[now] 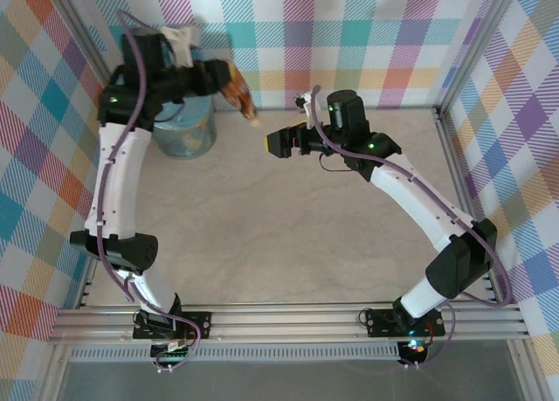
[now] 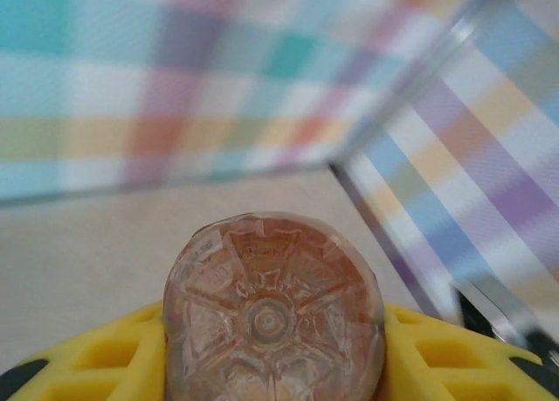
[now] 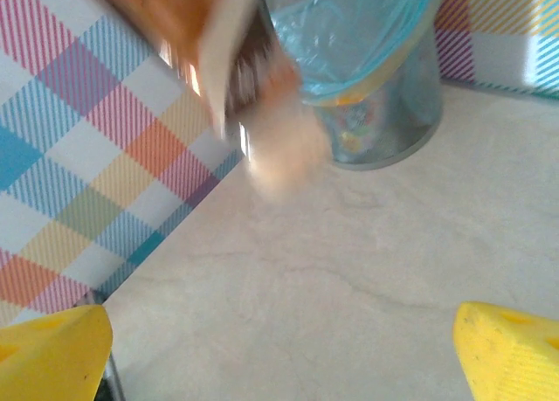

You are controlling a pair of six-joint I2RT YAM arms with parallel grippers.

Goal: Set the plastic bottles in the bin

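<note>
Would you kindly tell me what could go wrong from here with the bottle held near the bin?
From above, the bottle in the left end effector hangs beside the bin, not over it; releasing now would probably drop it on the table. The open right end effector sits close to the bottle's cap end, so either arm moving might knock it loose.

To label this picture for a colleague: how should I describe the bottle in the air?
Find the round bin lined with a blue bag, at the far left of the table. Right of it, the left tool grips the bottle: orange-brown, tilted, in the air outside the bin.
</note>
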